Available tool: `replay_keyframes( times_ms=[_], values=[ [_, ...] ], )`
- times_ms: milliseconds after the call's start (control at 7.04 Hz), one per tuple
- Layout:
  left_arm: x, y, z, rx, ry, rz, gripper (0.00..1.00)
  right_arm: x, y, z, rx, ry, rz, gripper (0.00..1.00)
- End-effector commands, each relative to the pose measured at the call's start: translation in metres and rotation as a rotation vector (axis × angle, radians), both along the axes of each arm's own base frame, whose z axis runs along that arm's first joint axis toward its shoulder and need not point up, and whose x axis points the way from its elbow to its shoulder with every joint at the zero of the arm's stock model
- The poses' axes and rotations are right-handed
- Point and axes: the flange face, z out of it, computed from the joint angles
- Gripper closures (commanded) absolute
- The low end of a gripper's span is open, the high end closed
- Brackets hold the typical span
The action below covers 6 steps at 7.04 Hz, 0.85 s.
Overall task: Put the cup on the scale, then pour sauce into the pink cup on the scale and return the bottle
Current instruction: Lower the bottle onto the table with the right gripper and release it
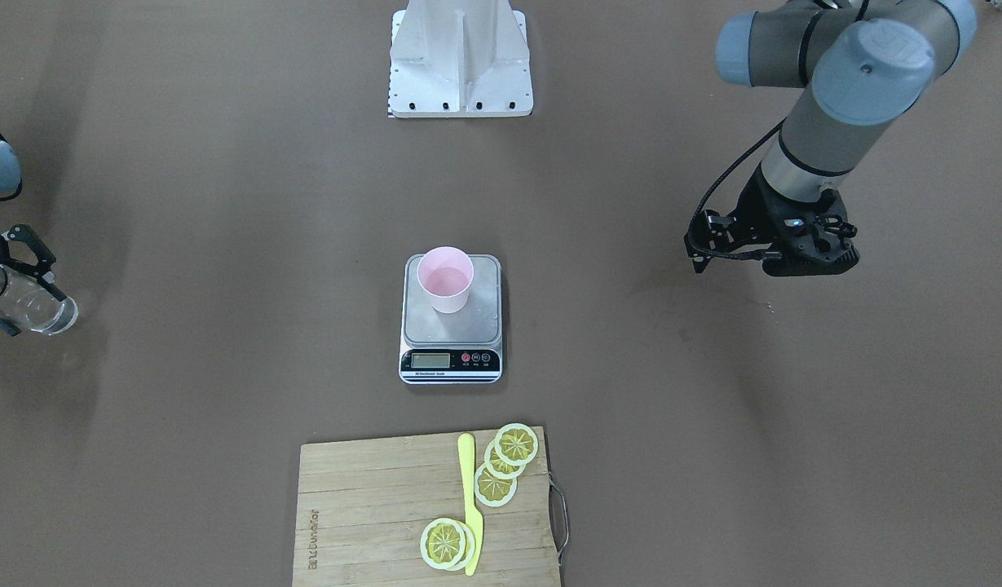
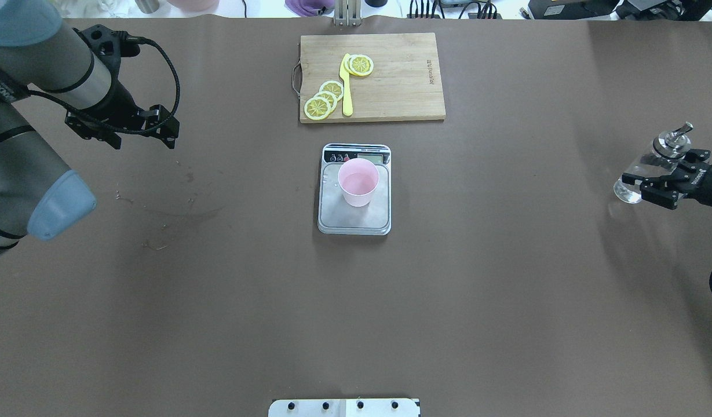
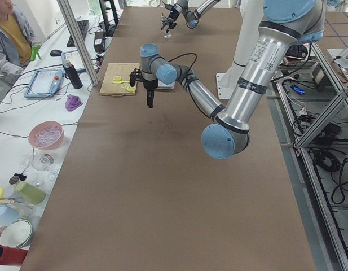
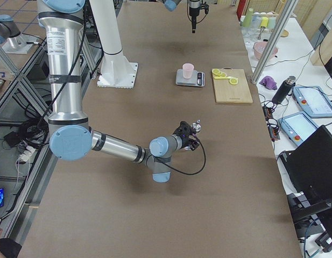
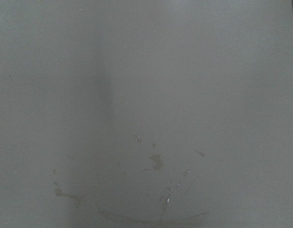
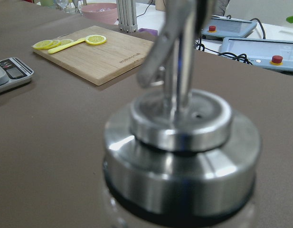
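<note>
The pink cup (image 2: 358, 182) stands upright on the steel platform of the scale (image 2: 332, 217) at the table's middle; it also shows in the front view (image 1: 445, 280). I cannot make out liquid in it. My right gripper (image 2: 651, 186) is shut on the clear glass bottle (image 2: 638, 175) at the table's far right and holds it upright. The bottle's chrome cap and spout (image 6: 182, 128) fill the right wrist view. My left gripper (image 2: 121, 128) hangs open and empty over bare table far to the left of the scale.
A wooden cutting board (image 2: 402, 81) with lemon slices (image 2: 324, 99) and a yellow knife (image 2: 347, 87) lies just beyond the scale. The robot's base plate (image 2: 344, 408) is at the near edge. Dried stains (image 5: 155, 161) mark the table under the left gripper.
</note>
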Motion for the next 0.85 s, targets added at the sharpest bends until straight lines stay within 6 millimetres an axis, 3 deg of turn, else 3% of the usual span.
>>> replay_keyframes(
  times_ms=[0,284,426,568,711],
  values=[
    [0.0000,0.0000,0.0000,0.000,0.000,0.000,0.03,-0.0022,0.0046,0.0102,-0.018,0.011,-0.009,0.91],
    [0.0000,0.0000,0.0000,0.000,0.000,0.000,0.03,-0.0054,0.0062,0.0116,-0.019,0.014,-0.017,0.66],
    [0.0001,-0.0002,-0.0009,0.000,0.001,-0.001,0.03,-0.0053,0.0059,0.0116,-0.019,0.014,-0.014,0.45],
    [0.0001,-0.0002,-0.0009,0.000,0.001,-0.001,0.03,-0.0043,0.0073,0.0129,-0.021,0.015,-0.014,0.06],
    [0.0001,-0.0002,-0.0009,0.000,0.001,-0.001,0.03,-0.0036,0.0094,0.0109,-0.003,0.004,-0.020,0.00]
  ],
)
